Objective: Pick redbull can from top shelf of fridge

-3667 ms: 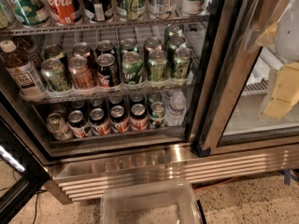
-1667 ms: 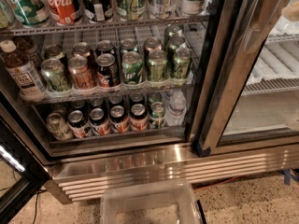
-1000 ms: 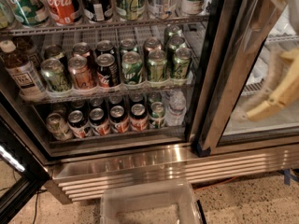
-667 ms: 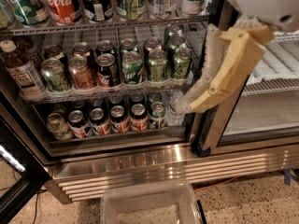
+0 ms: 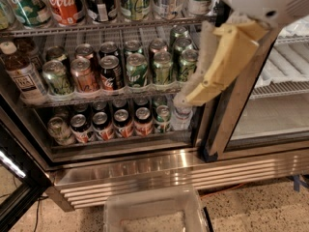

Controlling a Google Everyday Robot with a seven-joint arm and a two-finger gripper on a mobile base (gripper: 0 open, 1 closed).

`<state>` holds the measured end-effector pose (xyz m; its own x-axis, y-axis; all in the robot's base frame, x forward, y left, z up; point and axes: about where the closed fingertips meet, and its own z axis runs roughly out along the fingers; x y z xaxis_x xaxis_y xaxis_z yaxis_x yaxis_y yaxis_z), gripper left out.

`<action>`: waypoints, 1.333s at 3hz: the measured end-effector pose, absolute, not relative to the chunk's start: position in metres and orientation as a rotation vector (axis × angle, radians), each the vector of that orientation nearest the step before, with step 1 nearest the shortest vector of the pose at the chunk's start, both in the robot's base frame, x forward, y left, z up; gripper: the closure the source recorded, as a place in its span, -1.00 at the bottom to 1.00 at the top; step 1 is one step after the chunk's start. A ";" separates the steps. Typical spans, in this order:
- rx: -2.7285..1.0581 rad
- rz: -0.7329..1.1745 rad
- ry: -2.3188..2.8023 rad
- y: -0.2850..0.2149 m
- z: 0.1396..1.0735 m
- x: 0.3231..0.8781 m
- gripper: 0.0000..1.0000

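Observation:
The fridge (image 5: 145,166) stands with its left glass door open. The uppermost wire rack in view (image 5: 96,28) carries a row of cans and bottles cut off by the frame's top edge. Among them is a silvery can (image 5: 166,1) whose lid is out of view, so I cannot tell if it is the redbull can. It has a Coca-Cola can (image 5: 63,4) and green-labelled cans to its left. My gripper (image 5: 186,99), cream and white, hangs down from the upper right. It is in front of the middle rack's right end and the dark door post, below the upper rack.
The middle rack (image 5: 120,93) and the bottom rack hold several green, red and black cans. A brown bottle (image 5: 21,76) stands at the far left. The right compartment (image 5: 285,81) shows bare wire shelves behind glass. A clear plastic bin (image 5: 154,211) sits on the floor in front.
My arm has swung in from the upper right and moved left, across the door post to the right end of the can racks. The cans have not moved.

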<state>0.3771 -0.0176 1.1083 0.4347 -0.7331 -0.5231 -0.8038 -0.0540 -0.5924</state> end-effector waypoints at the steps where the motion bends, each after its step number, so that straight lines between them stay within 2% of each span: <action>1: -1.802 0.079 1.399 -0.019 1.094 0.421 -1.00; 2: -1.774 0.057 1.481 -0.028 1.083 0.457 -1.00; 4: -1.687 0.052 1.494 -0.023 1.084 0.460 -1.00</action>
<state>0.4601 -0.0230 1.0836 0.2822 -0.7914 -0.5423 -0.8272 0.0856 -0.5554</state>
